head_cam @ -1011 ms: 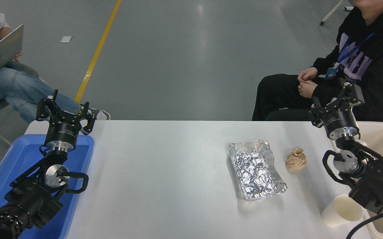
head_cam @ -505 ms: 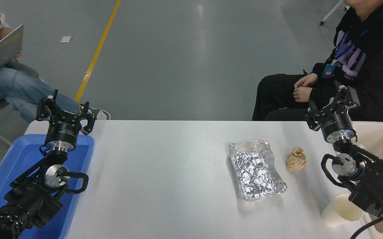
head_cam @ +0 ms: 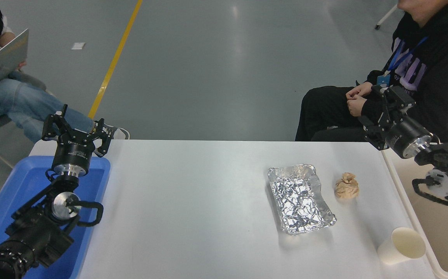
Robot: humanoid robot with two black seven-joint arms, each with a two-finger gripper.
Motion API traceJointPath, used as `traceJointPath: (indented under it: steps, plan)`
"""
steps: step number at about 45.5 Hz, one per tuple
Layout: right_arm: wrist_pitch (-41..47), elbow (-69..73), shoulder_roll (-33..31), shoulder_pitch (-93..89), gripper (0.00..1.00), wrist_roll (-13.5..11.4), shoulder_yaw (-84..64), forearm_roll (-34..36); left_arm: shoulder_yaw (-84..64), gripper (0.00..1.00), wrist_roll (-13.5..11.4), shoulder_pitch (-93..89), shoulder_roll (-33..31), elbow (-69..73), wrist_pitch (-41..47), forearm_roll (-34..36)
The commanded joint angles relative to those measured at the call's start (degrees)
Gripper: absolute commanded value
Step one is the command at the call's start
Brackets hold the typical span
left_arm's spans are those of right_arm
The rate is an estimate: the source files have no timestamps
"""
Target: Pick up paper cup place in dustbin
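Our right gripper (head_cam: 381,110) hangs high at about two o'clock, past the far right corner of the table (head_cam: 208,201), and against the dark clothing of the seated person (head_cam: 421,77) behind it we cannot tell whether its fingers are spread or closed. We judge it holds nothing, since the paper cup (head_cam: 401,245) sits alone on the table at about five o'clock, near the front edge. The cup stands upright, mouth up, just beside the rim of the dustbin (head_cam: 410,217), which runs along the table's right side from three to five o'clock. That closeness suits the task: once lifted, the cup needs only a short carry to the right. We reckon the pick is not yet begun, as arm and cup are well apart. The cup is light and thin-walled, so a squeeze could crush it and a nudge could knock it off the front edge.

Two other things lie between three and four o'clock: a crinkled foil tray (head_cam: 299,197) and, just to its right, a crumpled brown paper ball (head_cam: 346,186); neither blocks the way down to the cup. Our left gripper (head_cam: 77,130) is parked at nine o'clock over a blue bin (head_cam: 18,186), fingers spread and empty, well clear of the work
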Motion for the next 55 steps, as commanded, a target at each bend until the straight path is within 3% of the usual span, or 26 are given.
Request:
traceJointPath:
  steps: [1, 11, 21, 27, 31, 38, 43, 46, 55]
  plan:
    - [7.15, 8.02, -3.13, 16.01, 1.00, -0.03, -23.35, 0.15, 0.00, 0.99, 0.00, 0.00, 0.00, -0.04, 0.00, -0.01]
    - [26.38, 10.84, -2.16, 31.12, 1.00, -0.03, -40.83, -0.11, 0.00, 0.99, 0.00, 0.00, 0.00, 0.05, 0.00, -0.01]
    - [27.37, 11.98, 6.36, 41.42, 1.00, -0.38, -52.27, -1.52, 0.00, 0.99, 0.00, 0.00, 0.00, -0.04, 0.00, -0.01]
    - [27.37, 13.48, 12.07, 44.32, 1.00, -1.87, -51.93, -14.68, 0.00, 0.99, 0.00, 0.00, 0.00, 0.05, 0.00, -0.01]
    - [27.37, 17.16, 14.10, 47.39, 1.00, -6.52, -51.32, -23.12, 0.00, 0.99, 0.00, 0.00, 0.00, -0.04, 0.00, -0.01]
    - [27.37, 21.30, 14.80, 52.49, 1.00, -22.42, -51.05, -27.10, 0.00, 0.99, 0.00, 0.00, 0.00, -0.04, 0.00, -0.01]
    - [27.37, 23.23, 14.72, 55.04, 1.00, -31.13, -51.05, -26.92, 0.00, 0.99, 0.00, 0.00, 0.00, 0.05, 0.00, -0.01]
    - [27.37, 24.64, 14.37, 58.02, 1.00, -33.25, -51.05, -26.83, 0.00, 0.99, 0.00, 0.09, 0.00, 0.05, 0.00, -0.01]
    - [27.37, 29.21, 12.17, 65.06, 1.00, -34.13, -52.45, -26.39, 0.00, 0.99, 0.00, 0.09, 0.00, 0.05, 0.00, -0.01]
